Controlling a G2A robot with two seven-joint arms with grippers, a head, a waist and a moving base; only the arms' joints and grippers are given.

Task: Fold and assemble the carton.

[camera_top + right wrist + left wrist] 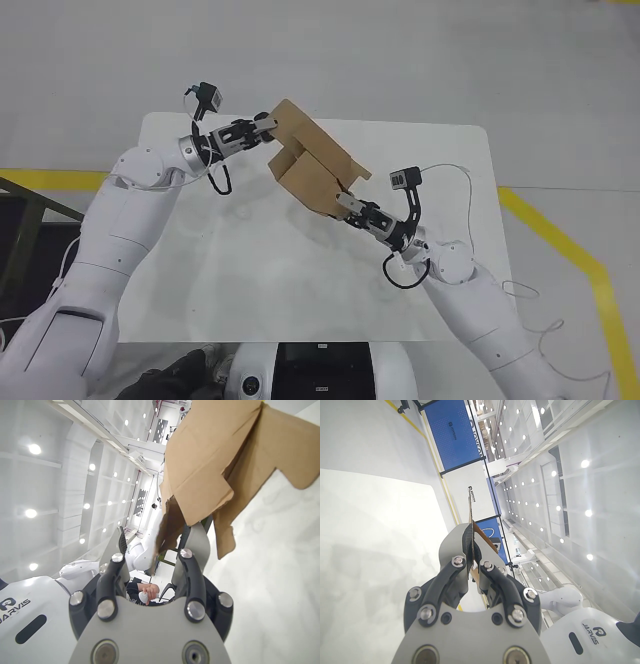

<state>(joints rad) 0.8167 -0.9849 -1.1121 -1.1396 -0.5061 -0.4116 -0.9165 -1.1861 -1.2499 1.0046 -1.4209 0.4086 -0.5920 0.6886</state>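
top view: carton (314,163) in left hand (267,129)

This looks like a big factory hall. It has a high white ceiling (570,437) with lots of round lights (585,463), blue wall boards (450,432), and yellow lines (50,180) on the grey floor (400,50).

Your right pincer (158,532), spread wide, brackets a hanging flap of the brown carton (207,457) above the white tabletop (275,580).
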